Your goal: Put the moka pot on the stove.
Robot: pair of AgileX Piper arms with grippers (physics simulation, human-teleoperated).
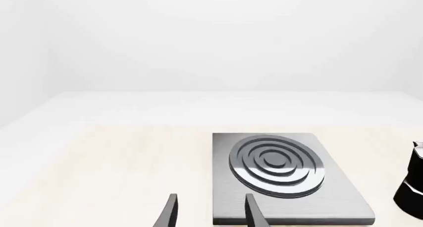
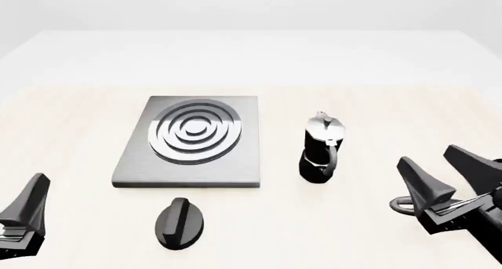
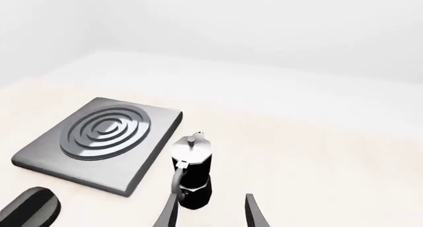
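The moka pot [image 2: 321, 148] stands upright on the table just right of the stove [image 2: 192, 141], apart from it, its handle facing the near side. My right gripper [image 2: 445, 170] is open and empty, to the right of the pot and nearer than it. In the right wrist view the pot [image 3: 191, 175] stands just ahead of the open gripper [image 3: 210, 212], with the stove [image 3: 99, 138] beyond it. My left gripper [image 1: 211, 212] is open and empty, near the stove's [image 1: 343, 197] front edge. The pot [image 1: 413, 187] shows at that view's edge.
A black oval knob [image 2: 180, 222] lies on the table in front of the stove, between the two arms; it also shows in the right wrist view [image 3: 29, 209]. The light wooden table [image 2: 377, 104] reaches back to a white surface.
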